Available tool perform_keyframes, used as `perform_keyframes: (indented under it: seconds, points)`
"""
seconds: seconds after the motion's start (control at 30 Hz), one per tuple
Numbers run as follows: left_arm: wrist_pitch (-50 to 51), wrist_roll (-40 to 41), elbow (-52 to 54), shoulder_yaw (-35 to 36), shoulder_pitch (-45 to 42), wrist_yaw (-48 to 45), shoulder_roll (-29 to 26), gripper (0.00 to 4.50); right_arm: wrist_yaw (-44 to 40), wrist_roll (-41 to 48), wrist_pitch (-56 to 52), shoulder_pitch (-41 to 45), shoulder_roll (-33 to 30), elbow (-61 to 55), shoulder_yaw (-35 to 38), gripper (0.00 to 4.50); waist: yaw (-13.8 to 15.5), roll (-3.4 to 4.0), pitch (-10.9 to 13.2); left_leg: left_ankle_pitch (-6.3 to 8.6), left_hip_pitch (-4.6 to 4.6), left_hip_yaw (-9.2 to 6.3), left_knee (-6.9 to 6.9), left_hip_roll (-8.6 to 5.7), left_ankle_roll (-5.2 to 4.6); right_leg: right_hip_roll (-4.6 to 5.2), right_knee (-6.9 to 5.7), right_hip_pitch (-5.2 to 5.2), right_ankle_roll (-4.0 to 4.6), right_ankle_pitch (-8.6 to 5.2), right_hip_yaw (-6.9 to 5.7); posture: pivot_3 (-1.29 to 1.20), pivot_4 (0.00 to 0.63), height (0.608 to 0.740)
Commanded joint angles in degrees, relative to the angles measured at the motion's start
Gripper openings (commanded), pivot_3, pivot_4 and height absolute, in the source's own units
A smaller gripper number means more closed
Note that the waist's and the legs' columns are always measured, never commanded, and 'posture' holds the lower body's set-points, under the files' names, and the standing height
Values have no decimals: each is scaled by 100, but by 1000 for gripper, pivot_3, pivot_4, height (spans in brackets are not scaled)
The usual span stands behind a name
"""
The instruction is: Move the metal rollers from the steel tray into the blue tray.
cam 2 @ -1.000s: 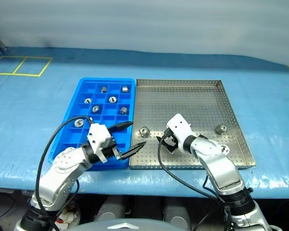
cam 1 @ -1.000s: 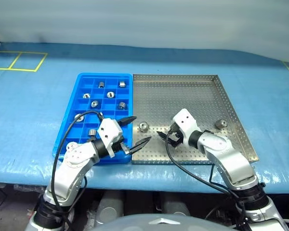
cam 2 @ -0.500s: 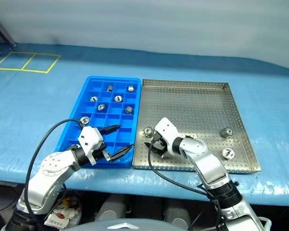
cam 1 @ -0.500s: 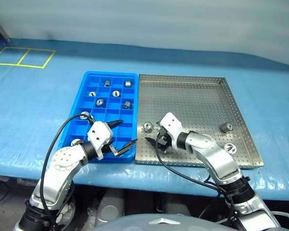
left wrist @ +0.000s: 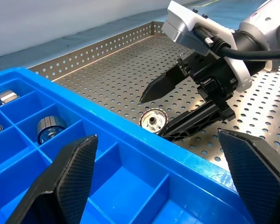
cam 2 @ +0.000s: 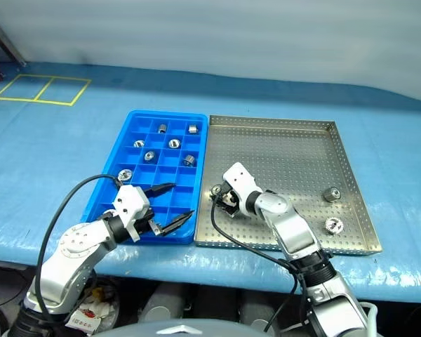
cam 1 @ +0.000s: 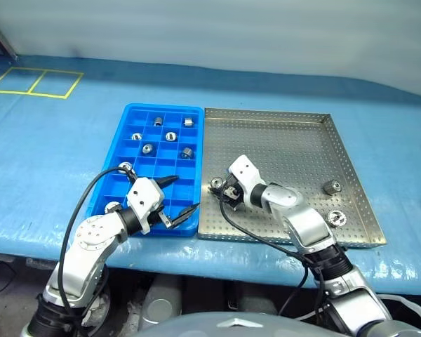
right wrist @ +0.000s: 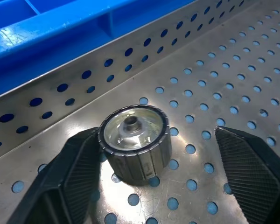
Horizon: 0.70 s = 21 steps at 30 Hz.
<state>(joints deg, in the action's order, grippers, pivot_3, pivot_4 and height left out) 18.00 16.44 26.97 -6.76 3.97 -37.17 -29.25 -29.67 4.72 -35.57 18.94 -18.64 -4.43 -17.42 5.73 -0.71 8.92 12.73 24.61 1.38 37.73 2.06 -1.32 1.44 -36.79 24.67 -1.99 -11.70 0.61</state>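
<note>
Right gripper (left wrist: 165,114) fingers straddle one roller (right wrist: 135,140), one pad (right wrist: 79,172) touching its side, the other standing off; not yet gripped. Left gripper (cam 1: 184,195) wide and empty above the blue tray (cam 1: 102,193). Step: grasping (lift and carry follow). Next: close squarely on the barrel. Roller is shiny, ribbed, upright, by the steel tray (cam 1: 281,133) rim nearest the blue tray.
</note>
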Motion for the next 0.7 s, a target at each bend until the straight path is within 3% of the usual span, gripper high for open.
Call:
perform_keyframes:
  seconds: [0.03, 0.13, 0.17, 0.43, 0.7]
  points:
    - [-94, 73, 230, 144, -11, 39, 42, 4500, -12, 1, 90, 78, 40, -68, 95, 2894, 0, 0, 0, 0, 0, -1, 0, 0, 0, 0, 0, 0, 0, 0, 0, 287, 150, 740]
    - [-96, 77, 239, 195, 4, 82, 38, 4500, 47, -17, 108, 56, 77, -85, 130, 1930, 2, 0, 0, 0, 0, -1, 0, 0, 0, 0, 0, 0, 0, 0, 0, 295, 150, 740]
    - [-99, 75, 241, 200, 10, 103, 47, 4500, 65, -16, 119, 55, 90, -82, 150, 1833, 4, 0, 0, 0, 0, -1, 0, 0, 0, 0, 0, 0, 0, 0, 0, 305, 150, 740]
    - [-156, -9, 317, 325, 160, 380, 200, 4500, 694, -449, 68, 445, 146, -446, 285, 1833, 15, 4, 2, 0, 1, -1, 0, -1, 0, 0, -1, 1, 0, 0, 0, 350, 150, 740]
    - [-100, 11, 640, 578, 567, 585, 212, 4500, 949, -422, -76, 1438, 783, -234, 282, 1832, 141, 5, 4, 0, -3, -4, -18, -3, 1, -11, -5, 6, 9, -5, -6, 425, 150, 740]
